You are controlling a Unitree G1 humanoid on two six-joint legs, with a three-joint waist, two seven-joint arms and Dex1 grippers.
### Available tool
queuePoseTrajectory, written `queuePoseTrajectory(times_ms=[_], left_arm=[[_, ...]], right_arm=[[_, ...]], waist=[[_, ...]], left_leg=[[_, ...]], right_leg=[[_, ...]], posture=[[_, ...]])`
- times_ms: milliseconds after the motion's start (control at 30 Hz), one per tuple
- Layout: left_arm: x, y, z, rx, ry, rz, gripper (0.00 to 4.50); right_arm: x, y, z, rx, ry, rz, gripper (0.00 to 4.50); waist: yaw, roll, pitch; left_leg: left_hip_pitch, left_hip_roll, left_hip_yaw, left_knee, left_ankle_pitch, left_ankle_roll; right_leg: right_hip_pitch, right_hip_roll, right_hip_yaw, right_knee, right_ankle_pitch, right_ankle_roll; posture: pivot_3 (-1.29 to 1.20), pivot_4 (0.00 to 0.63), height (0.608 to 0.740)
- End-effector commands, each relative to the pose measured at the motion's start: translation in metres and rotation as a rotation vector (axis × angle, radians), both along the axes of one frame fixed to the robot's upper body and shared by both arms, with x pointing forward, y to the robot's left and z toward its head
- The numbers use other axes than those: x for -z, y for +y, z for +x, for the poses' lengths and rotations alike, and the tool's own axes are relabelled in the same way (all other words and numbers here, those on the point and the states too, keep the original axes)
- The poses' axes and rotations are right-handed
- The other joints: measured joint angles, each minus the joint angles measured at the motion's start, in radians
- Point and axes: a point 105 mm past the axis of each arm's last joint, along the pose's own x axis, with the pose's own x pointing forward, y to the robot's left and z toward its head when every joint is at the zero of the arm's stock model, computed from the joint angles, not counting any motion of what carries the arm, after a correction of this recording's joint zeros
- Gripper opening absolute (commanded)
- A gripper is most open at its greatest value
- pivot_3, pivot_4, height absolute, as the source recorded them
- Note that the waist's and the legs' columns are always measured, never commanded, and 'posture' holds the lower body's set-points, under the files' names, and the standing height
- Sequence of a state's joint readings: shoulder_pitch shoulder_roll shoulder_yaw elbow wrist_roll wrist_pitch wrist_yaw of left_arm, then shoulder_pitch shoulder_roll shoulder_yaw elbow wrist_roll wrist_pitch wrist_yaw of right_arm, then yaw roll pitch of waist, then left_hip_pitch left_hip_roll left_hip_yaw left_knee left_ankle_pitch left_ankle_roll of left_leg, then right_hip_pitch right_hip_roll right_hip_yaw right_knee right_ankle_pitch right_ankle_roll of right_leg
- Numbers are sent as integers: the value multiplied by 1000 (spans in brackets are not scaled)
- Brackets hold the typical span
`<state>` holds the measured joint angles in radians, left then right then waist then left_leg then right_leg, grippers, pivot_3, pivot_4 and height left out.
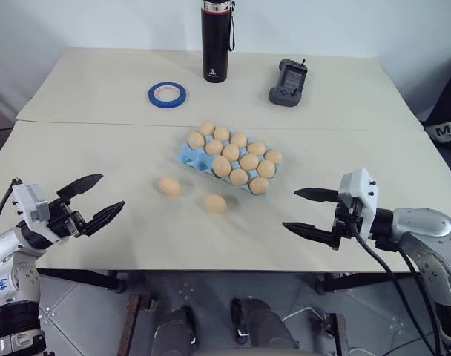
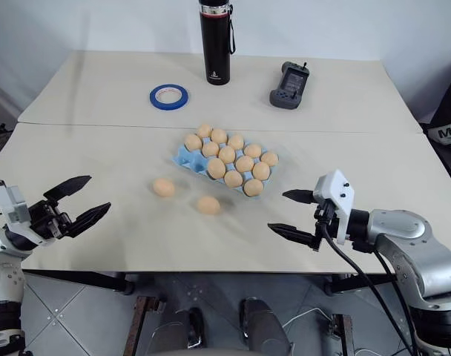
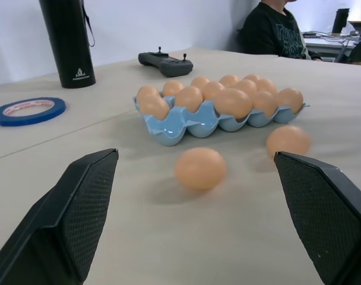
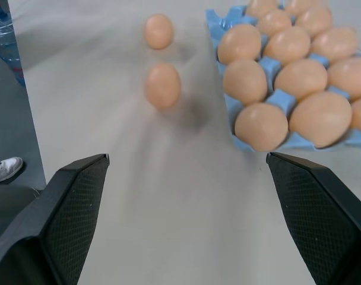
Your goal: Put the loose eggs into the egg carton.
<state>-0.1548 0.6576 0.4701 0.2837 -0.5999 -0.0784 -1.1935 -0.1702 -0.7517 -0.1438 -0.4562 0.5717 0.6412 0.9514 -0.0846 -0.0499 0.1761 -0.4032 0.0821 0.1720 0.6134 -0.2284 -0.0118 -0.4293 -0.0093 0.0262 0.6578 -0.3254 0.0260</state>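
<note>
Two loose eggs lie on the beige table: one [image 1: 169,186] to the left and one [image 1: 215,203] nearer the front edge, both just in front of the egg carton [image 1: 187,154]. The carton is a light-blue tray whose cups hold several tan eggs. My left gripper [image 1: 110,192] hovers open at the front left, pointing toward the loose eggs, with nothing in it. My right gripper [image 1: 290,210] hovers open at the front right, level with the carton's near corner, also holding nothing. In the right wrist view the nearer loose egg [image 4: 162,86] lies beside the carton [image 4: 275,98].
At the back of the table stand a black bottle [image 1: 216,41], a blue tape roll [image 1: 167,93] and a dark handheld controller [image 1: 288,81]. A seam crosses the table behind the carton. A seated person [image 3: 275,29] shows beyond the far edge in the left wrist view.
</note>
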Motion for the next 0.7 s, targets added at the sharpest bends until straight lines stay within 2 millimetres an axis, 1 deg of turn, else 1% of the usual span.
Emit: queuePoseTrajectory(times_ms=[33,67,167,200,233,400,533,700], left_arm=[[-15,3,-1,-5,-63,24,4500],[-15,3,-1,-5,-63,24,4500],[-17,-3,-1,11,-71,19,4500],[-17,-4,-1,15,-73,19,4500],[-17,-5,-2,19,-74,19,4500],[-17,-4,-5,21,-69,27,4500],[-18,-3,-10,11,-71,27,4500],[-16,-2,-14,-2,-67,27,4500]], right_arm=[[-9,33,-5,-65,-35,34,4441],[-9,39,-5,-74,-34,39,4441],[1,79,7,-115,-19,56,4441],[6,89,12,-115,-19,50,4441],[10,95,16,-112,-7,35,4441],[14,113,28,-128,-27,22,4441],[19,130,43,-122,-48,0,4441],[24,144,45,-164,-49,-6,4441]], waist=[[-3,0,0],[-3,0,0],[-6,0,0],[-7,0,0],[-7,0,0],[1,0,0],[-3,0,0],[-3,0,0]], left_leg=[[0,0,0,0,0,0],[0,0,0,0,0,0],[0,1,0,0,0,-1],[0,1,0,0,0,-1],[0,1,0,0,0,-1],[-2,0,0,0,0,1],[-2,0,0,0,0,2],[-2,1,0,-1,0,1]], right_leg=[[0,0,0,0,0,0],[0,0,0,0,0,0],[0,0,0,1,0,-1],[-1,0,0,1,0,-1],[-1,0,0,1,0,-1],[-1,-1,0,0,0,-1],[-1,0,-1,-1,-1,-1],[-2,0,-1,1,-1,-1]], posture=[[0,150,740],[0,150,740],[0,150,740],[0,150,740],[0,150,740],[0,150,740],[0,150,740],[0,150,740]])
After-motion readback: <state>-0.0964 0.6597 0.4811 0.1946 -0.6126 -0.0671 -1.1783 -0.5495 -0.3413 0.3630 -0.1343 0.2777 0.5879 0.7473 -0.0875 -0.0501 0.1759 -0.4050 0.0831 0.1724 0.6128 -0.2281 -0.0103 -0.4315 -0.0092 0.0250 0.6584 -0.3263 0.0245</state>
